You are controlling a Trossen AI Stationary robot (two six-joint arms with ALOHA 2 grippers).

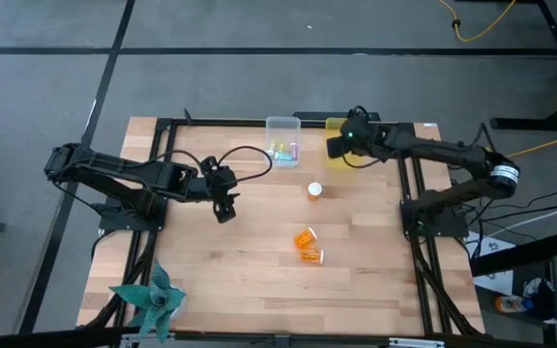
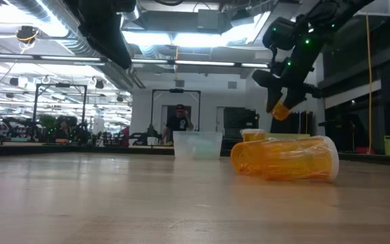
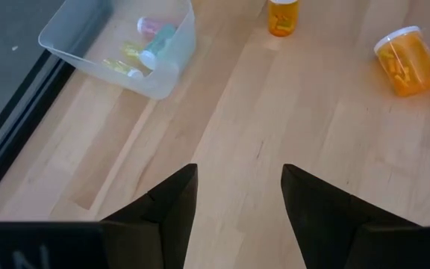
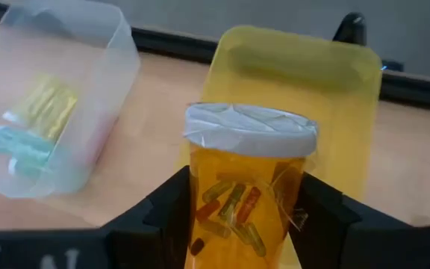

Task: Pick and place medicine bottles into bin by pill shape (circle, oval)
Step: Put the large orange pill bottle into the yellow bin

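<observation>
The right gripper [image 4: 239, 213] is clamped on an amber translucent medicine bottle with a white cap [image 4: 246, 187], the bottle upright between its fingers with oblong capsules showing inside. Just ahead of and below this gripper lies the yellow translucent plastic bin [image 4: 304, 75]; the clear plastic bin [image 4: 88, 45], already holding small pastel vials, sits beside it, off to the gripper's side.

The main risk, as I judge it, is an early release: the bottle seems to hang near the yellow bin's near rim rather than over its middle, so it could strike the rim and roll onto the wooden table [image 1: 240, 271]. Drift towards the clear bin would mis-sort it.

The left gripper [image 3: 239, 198] waits released above the table, with three more amber bottles [image 3: 405, 60] well ahead of it.
</observation>
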